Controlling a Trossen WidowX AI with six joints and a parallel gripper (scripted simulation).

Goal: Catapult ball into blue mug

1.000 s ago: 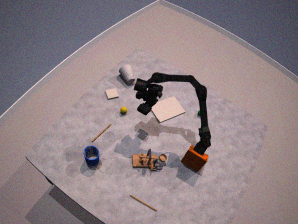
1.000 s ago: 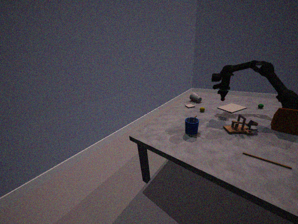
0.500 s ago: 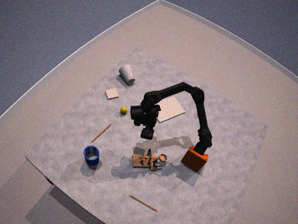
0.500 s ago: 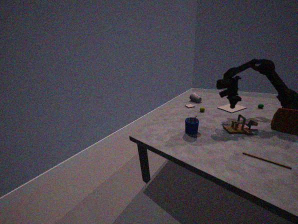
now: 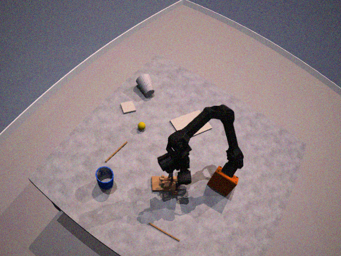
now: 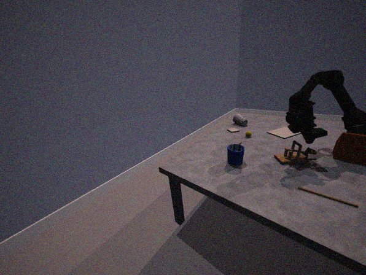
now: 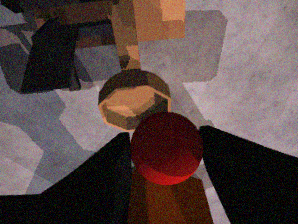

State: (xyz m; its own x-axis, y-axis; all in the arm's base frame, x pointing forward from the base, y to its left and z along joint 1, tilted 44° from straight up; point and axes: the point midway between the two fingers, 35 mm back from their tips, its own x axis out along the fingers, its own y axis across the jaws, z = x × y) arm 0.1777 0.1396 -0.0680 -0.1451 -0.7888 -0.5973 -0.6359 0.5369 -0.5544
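Note:
My gripper is shut on a red ball, seen between the fingertips in the wrist view. It hangs low over the cup end of the wooden catapult. The catapult's round cup looks empty and lies just beyond the ball in the wrist view; the ball overlaps its rim there. The arm hides the cup in the top view. The blue mug stands upright left of the catapult, whose cup end faces away from the mug.
A yellow ball, a tipped white cup and a small tile lie farther back. A larger pale board is behind the arm. One stick lies behind the mug, another near the front.

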